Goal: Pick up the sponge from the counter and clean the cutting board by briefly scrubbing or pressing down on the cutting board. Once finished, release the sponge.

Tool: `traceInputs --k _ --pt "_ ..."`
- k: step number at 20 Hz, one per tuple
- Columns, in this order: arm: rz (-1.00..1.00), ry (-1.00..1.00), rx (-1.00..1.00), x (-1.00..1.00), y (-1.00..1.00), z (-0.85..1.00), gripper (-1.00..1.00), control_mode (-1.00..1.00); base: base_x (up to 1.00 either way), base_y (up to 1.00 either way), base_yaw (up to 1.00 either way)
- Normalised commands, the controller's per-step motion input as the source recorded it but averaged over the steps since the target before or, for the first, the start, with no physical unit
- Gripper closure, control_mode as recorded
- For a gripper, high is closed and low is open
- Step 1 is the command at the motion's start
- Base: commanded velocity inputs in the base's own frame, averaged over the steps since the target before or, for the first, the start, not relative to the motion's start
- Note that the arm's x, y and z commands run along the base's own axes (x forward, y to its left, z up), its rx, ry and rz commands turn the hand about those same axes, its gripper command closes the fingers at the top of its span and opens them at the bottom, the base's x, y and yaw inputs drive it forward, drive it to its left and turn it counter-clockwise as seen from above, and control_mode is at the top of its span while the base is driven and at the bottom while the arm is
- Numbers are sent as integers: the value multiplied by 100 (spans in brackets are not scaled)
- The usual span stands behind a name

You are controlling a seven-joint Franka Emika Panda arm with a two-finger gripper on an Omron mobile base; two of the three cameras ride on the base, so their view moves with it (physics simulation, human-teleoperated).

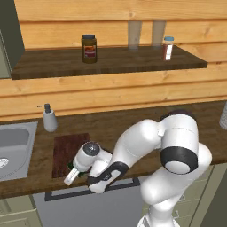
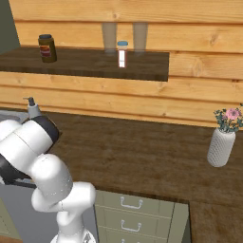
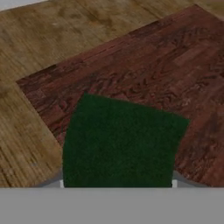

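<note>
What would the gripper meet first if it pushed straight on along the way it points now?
Probably the cutting board, which lies right ahead of the gripper in the hand view, beyond the sponge held between the fingers; whether the sponge already touches the board can't be told.

On my hand camera the sponge (image 3: 120,142) reads as a matt, dark green, finely fuzzy pad. Under it the cutting board (image 3: 166,74) is dark reddish-brown wood with tight, busy grain and little sheen. The desk (image 3: 52,39) around it is lighter brown wood with long streaky grain. From the left base camera I see a dull grey metal sink (image 1: 15,148), a smooth pale soap dispenser (image 1: 49,118) and a rough dark wooden shelf (image 1: 111,62).
</note>
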Motion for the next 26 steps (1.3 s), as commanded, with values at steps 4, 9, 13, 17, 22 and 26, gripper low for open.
traceInputs --k 4,9,13,17,22,26 --pt "-2 5 5 34 -81 0 100 -100 0 0 0" --pt "0 8 2 53 -35 12 100 -100 0 0 0" --pt "0 5 -5 37 0 28 100 -100 0 0 0" --pt "0 3 -20 56 0 6 100 -100 0 0 0" --pt "0 11 -17 95 2 0 100 -100 0 0 0" --pt "-2 5 -15 89 1 1 100 -100 0 0 0"
